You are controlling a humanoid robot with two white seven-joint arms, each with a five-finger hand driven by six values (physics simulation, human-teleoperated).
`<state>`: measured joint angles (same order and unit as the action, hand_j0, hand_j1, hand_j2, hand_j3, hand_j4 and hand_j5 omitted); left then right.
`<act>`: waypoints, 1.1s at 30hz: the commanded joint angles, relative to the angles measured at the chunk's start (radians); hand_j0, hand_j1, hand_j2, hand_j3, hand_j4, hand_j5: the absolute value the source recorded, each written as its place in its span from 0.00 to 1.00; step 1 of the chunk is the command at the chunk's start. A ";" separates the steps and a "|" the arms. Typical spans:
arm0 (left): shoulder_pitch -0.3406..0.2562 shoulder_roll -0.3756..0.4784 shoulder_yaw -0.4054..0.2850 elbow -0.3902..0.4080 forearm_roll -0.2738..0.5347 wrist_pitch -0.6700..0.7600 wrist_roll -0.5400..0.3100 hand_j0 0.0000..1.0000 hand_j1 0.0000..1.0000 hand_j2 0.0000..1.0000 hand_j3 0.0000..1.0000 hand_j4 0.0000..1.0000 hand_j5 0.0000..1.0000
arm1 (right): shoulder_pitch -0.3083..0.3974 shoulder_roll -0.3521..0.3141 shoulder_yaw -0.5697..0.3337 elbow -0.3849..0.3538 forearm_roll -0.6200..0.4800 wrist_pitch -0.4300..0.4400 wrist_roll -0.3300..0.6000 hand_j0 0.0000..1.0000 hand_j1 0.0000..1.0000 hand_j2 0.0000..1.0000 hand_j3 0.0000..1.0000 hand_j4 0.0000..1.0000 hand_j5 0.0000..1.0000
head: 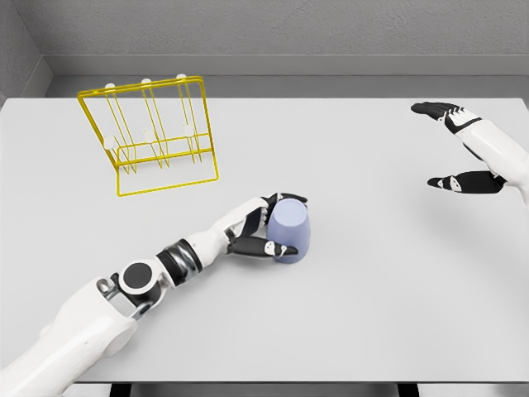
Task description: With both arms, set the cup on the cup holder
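Observation:
A pale lavender cup stands upside down near the middle of the white table. My left hand reaches in from the lower left and wraps its dark fingers around the cup's left side. A yellow wire cup holder with white-tipped pegs stands tilted at the back left, well apart from the cup. Far to the right my right hand hovers over the table with fingers spread, holding nothing.
A grey wall runs behind the table's far edge. Only the holder and the cup occupy the tabletop.

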<state>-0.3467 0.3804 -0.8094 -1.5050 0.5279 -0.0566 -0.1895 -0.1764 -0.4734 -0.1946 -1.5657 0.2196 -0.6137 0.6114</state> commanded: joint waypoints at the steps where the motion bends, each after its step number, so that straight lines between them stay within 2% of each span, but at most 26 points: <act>1: 0.000 -0.001 0.004 0.000 0.003 -0.005 -0.001 0.69 0.69 0.69 0.69 0.69 0.69 | 0.000 -0.001 0.000 0.000 -0.008 0.003 -0.001 1.00 1.00 1.00 1.00 1.00 1.00; 8: 0.008 0.002 0.042 -0.017 0.012 -0.008 0.001 0.69 0.69 0.69 0.69 0.69 0.69 | 0.002 -0.001 -0.003 0.000 -0.008 0.003 -0.001 1.00 1.00 1.00 1.00 1.00 1.00; 12: 0.015 0.005 0.073 -0.050 0.014 -0.006 0.001 0.70 0.70 0.70 0.70 0.70 0.70 | 0.002 -0.001 -0.003 -0.002 -0.008 0.003 -0.001 1.00 1.00 1.00 1.00 1.00 1.00; 14: 0.023 0.011 0.076 -0.092 0.015 -0.003 0.001 0.70 0.70 0.70 0.70 0.70 0.70 | 0.002 -0.001 -0.003 -0.007 -0.008 0.003 -0.001 1.00 1.00 1.00 1.00 1.00 1.00; 16: 0.035 0.011 0.110 -0.112 0.015 -0.003 0.001 0.70 0.70 0.70 0.70 0.70 0.70 | 0.002 -0.001 -0.003 -0.008 -0.008 0.003 -0.001 1.00 1.00 1.00 1.00 1.00 1.00; 28: 0.051 0.115 0.167 -0.207 0.037 -0.005 0.001 0.70 0.70 0.70 0.70 0.70 0.70 | 0.008 -0.001 -0.003 -0.010 -0.008 0.003 -0.001 1.00 1.00 1.00 1.00 1.00 1.00; 33: 0.051 0.140 0.214 -0.231 0.046 -0.005 0.001 0.71 0.71 0.71 0.71 0.71 0.71 | 0.011 -0.001 -0.003 -0.010 -0.008 0.003 -0.001 1.00 1.00 1.00 1.00 1.00 1.00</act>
<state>-0.2961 0.5090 -0.6142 -1.7261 0.5657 -0.0612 -0.1887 -0.1657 -0.4734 -0.1977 -1.5747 0.2196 -0.6137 0.6114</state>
